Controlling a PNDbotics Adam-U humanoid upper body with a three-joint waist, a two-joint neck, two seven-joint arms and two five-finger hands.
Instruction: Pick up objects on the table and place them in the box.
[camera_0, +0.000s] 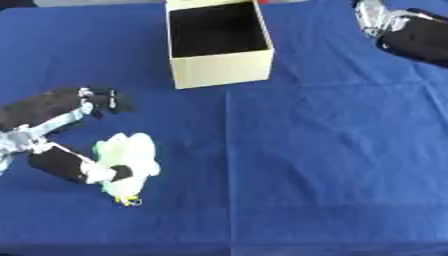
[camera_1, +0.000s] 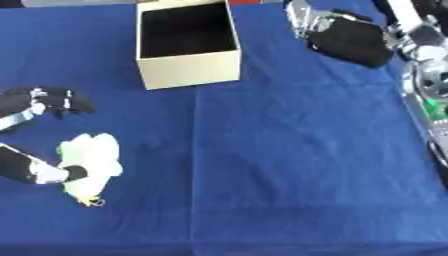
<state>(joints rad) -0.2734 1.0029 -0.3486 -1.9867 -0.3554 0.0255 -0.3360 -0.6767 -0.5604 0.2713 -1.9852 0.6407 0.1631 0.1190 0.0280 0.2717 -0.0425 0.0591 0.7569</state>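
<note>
Black and silver, the robot's left hand (camera_0: 61, 135) lies low on the left of a blue tablecloth (camera_0: 332, 165), its thumb hovering over a pale green and white soft toy (camera_0: 129, 162) while its fingers spread above, apart from the toy, so nothing is gripped. Beyond it, near the far edge, stands an open cream cardboard box (camera_0: 219, 70) with a dark inside. At the far right corner the right hand (camera_1: 346, 37) hovers; whether its fingers are curled cannot be told.

box (camera_0: 219, 65) at table's (camera_0: 332, 165) far side, soft toy (camera_0: 131, 162) front left
</note>
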